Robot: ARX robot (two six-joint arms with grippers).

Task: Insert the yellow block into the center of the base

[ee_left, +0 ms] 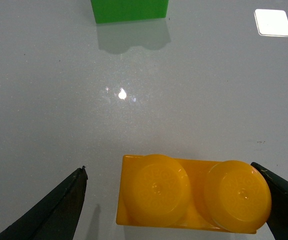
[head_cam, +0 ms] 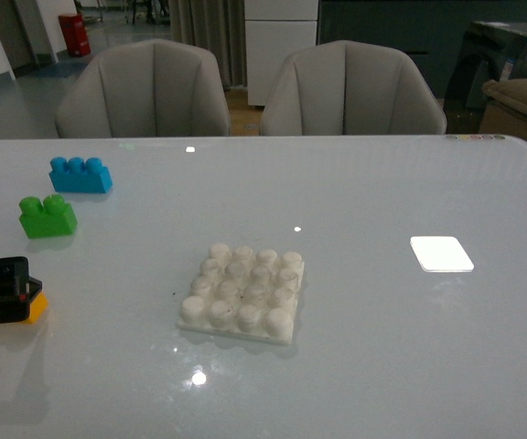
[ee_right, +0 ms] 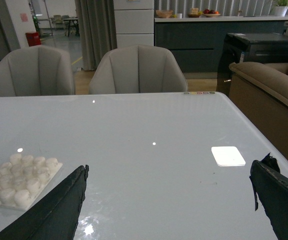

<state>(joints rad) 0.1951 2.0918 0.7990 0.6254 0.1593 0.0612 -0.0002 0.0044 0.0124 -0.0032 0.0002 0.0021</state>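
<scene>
The yellow block (head_cam: 27, 313) lies on the table at the front left, partly hidden by my left gripper (head_cam: 7, 288). In the left wrist view the yellow block (ee_left: 194, 195) lies studs up between the open jaws of my left gripper (ee_left: 171, 200); one finger (ee_left: 284, 197) touches or nearly touches its end, and the other finger (ee_left: 59, 207) stands apart. The white studded base (head_cam: 243, 293) sits at the table's middle, and also shows in the right wrist view (ee_right: 19, 180). My right gripper (ee_right: 169, 205) is open and empty above bare table, out of the front view.
A green two-stud brick (head_cam: 48, 217) and a blue three-stud brick (head_cam: 80, 174) lie at the left; the green brick (ee_left: 129, 10) shows beyond the yellow one. A flat bright white patch (head_cam: 441, 253) lies at the right. Two grey chairs (head_cam: 145, 91) stand behind the table.
</scene>
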